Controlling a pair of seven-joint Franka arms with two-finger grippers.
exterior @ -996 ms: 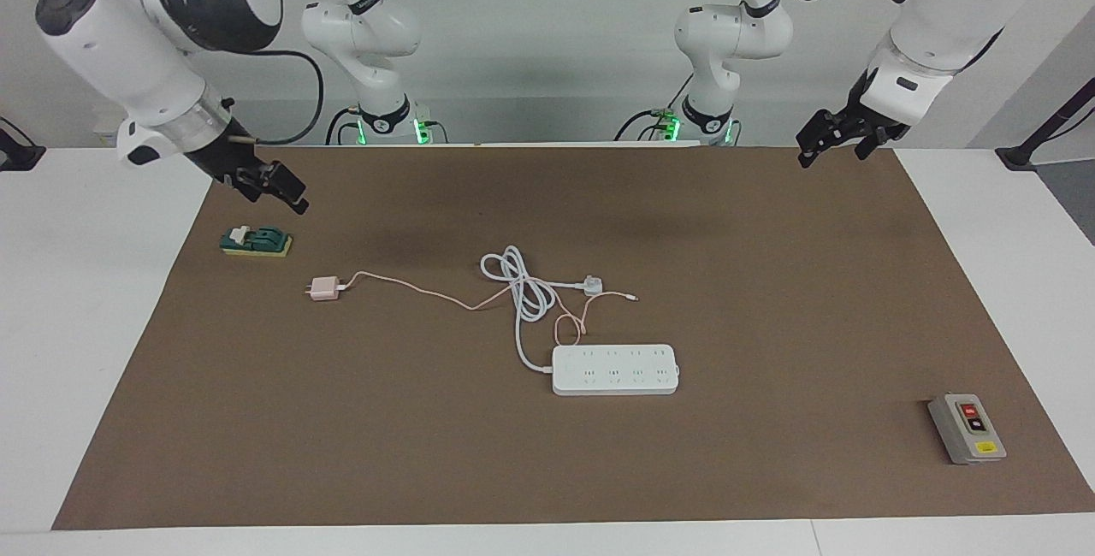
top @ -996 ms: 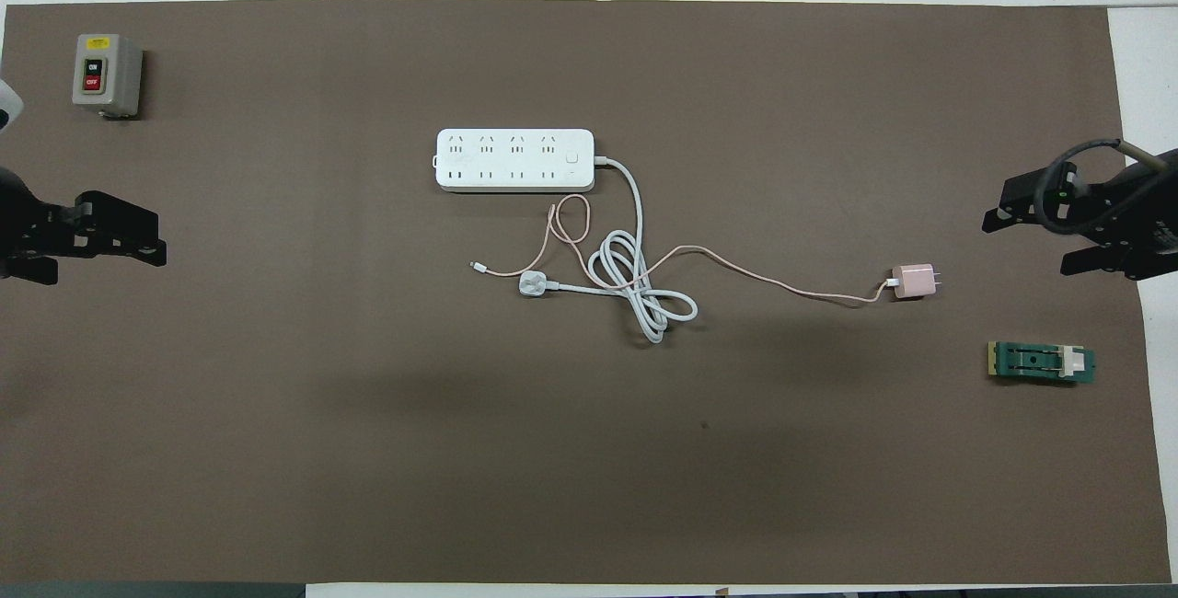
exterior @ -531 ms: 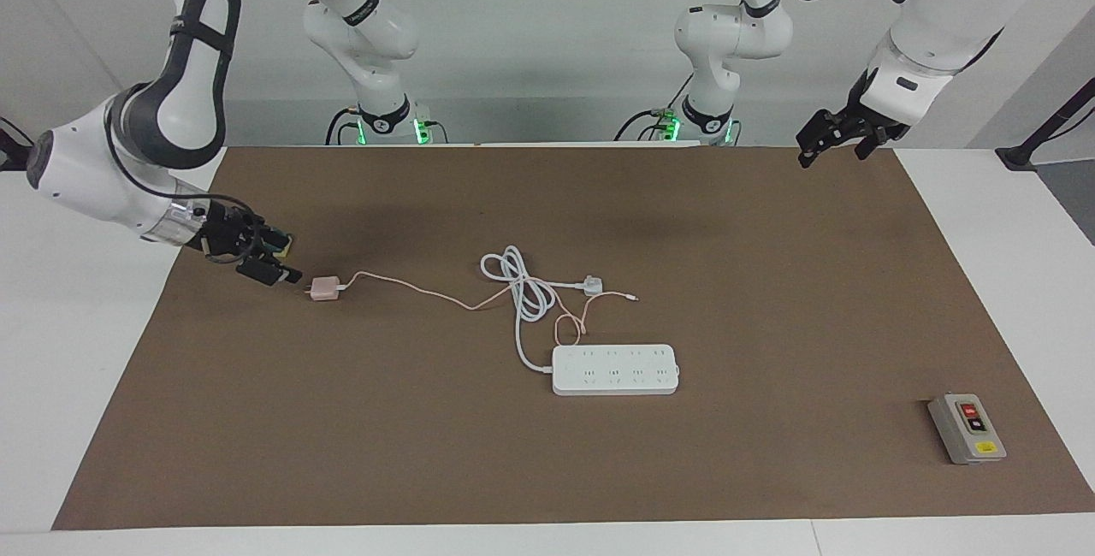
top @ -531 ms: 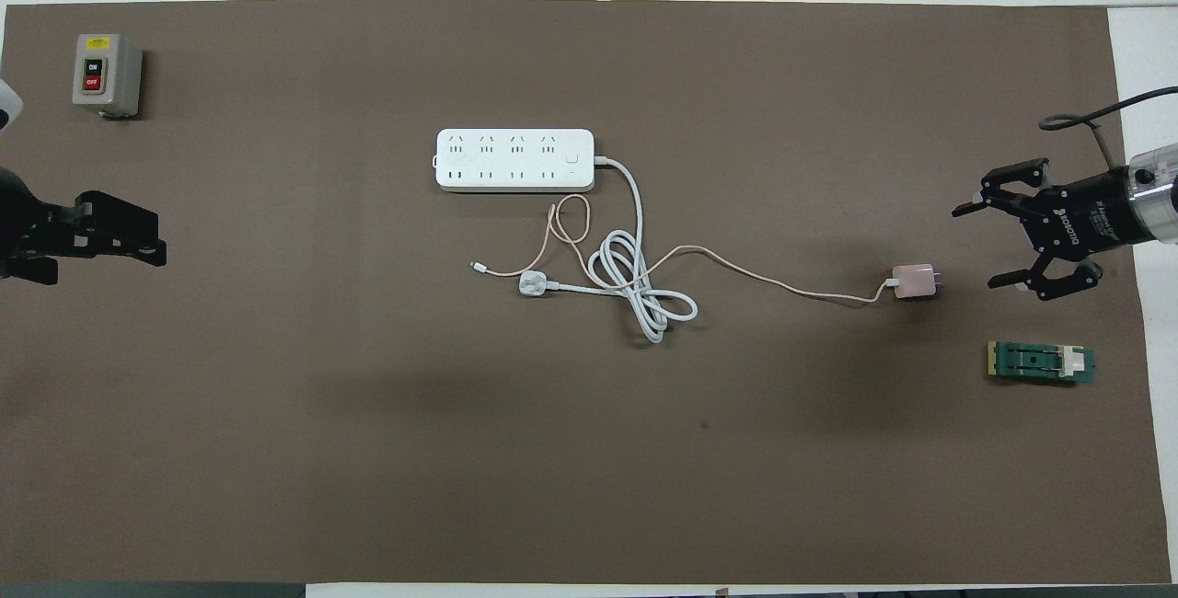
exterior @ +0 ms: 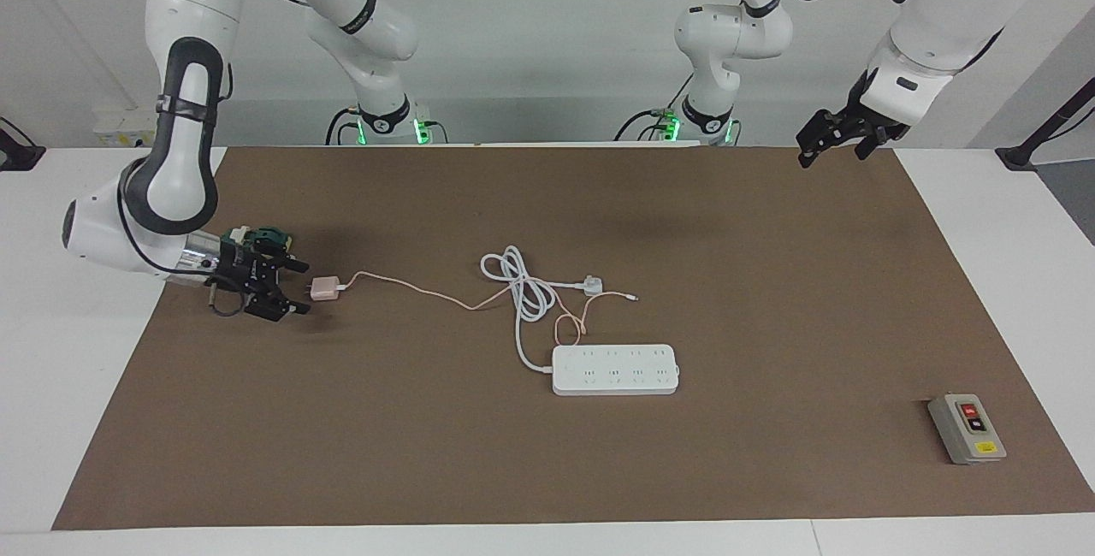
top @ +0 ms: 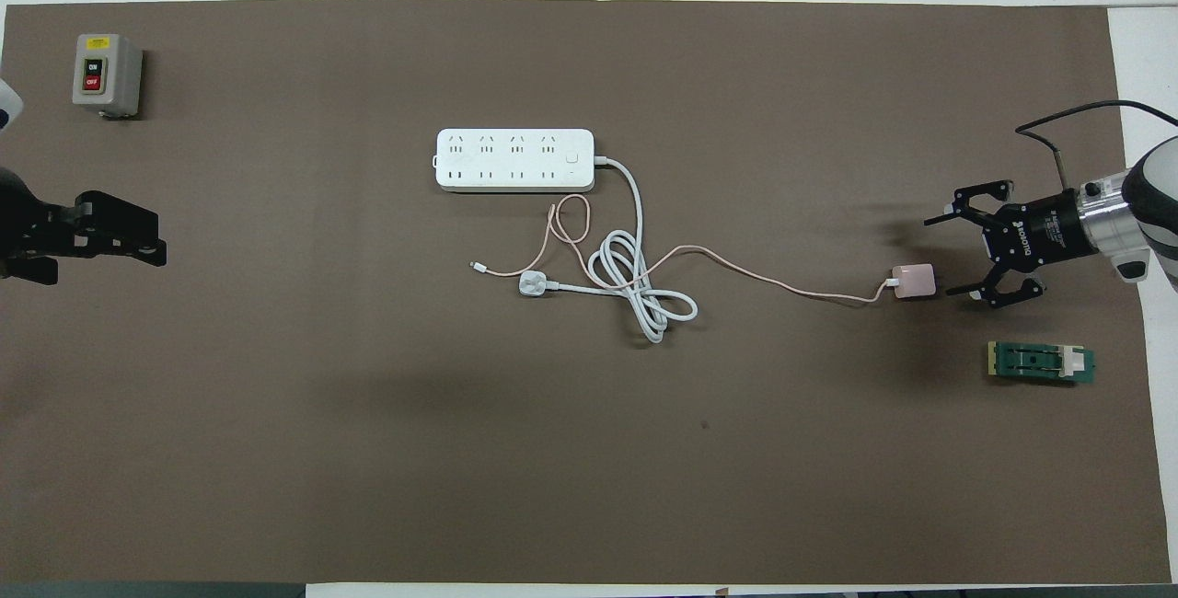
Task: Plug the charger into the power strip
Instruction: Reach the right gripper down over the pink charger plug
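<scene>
- A white table (exterior: 51,299) carries a broad brown mat (exterior: 599,453) that covers most of its top; a pale wall stands at the robots' end.
- The power strip (exterior: 615,369) lies flat near the middle of the mat, sockets up, its long side running along the table's length.
- Its thick white cord (top: 635,276) leaves the end toward the right arm's end of the table and lies in loose loops nearer to the robots than the strip, ending in a white plug (top: 533,283).
- The charger (exterior: 324,288) rests on the mat well apart from the strip, toward the right arm's end of the table and nearer to the robots than the strip.
- Its thin pink cable (top: 773,282) trails across the mat to the white cord's loops, crosses them, and curls into a small ring just beside the strip.
- The right gripper (exterior: 292,286) is low over the mat just beside the charger, pointing at its prong end; the jaws stand wide apart, and the charger is not between them.
- A green and yellow block (top: 1041,362) lies on the mat near that gripper, nearer to the robots than the charger.
- The left gripper (exterior: 834,139) waits raised over the middle of the mat's edge at the left arm's end, jaws apart and holding nothing.
- A grey box with red and black buttons (exterior: 967,428) sits at the left arm's end, farther from the robots than the strip.
</scene>
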